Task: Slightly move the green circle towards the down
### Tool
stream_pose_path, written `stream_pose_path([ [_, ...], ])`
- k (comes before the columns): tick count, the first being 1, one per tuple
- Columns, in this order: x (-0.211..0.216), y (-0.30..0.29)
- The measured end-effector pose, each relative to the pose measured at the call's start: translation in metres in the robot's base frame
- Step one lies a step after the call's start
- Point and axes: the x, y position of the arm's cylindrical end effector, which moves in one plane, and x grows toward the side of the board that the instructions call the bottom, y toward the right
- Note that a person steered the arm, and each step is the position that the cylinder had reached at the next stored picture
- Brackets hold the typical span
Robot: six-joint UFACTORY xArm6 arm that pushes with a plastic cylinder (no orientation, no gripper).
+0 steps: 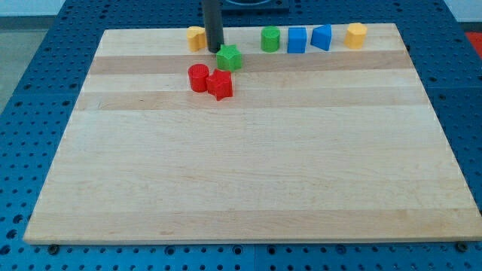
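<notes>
The green circle (270, 39) stands near the board's top edge, just left of a blue cube (297, 41). My tip (214, 48) is well to its left, between a yellow block (196, 38) and a green star (229, 58), close to the star's upper left side. It does not touch the green circle.
A red circle (198, 77) and a red star (220, 84) sit together below the green star. A blue triangle-like block (321, 37) and a yellow block (356, 35) stand right of the blue cube. The wooden board (248, 165) lies on a blue perforated table.
</notes>
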Motion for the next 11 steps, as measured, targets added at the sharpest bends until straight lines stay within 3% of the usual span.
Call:
stream_pose_path([
  [2,-0.047,0.064],
  [3,-0.05,0.072],
  [11,-0.022,0.087],
])
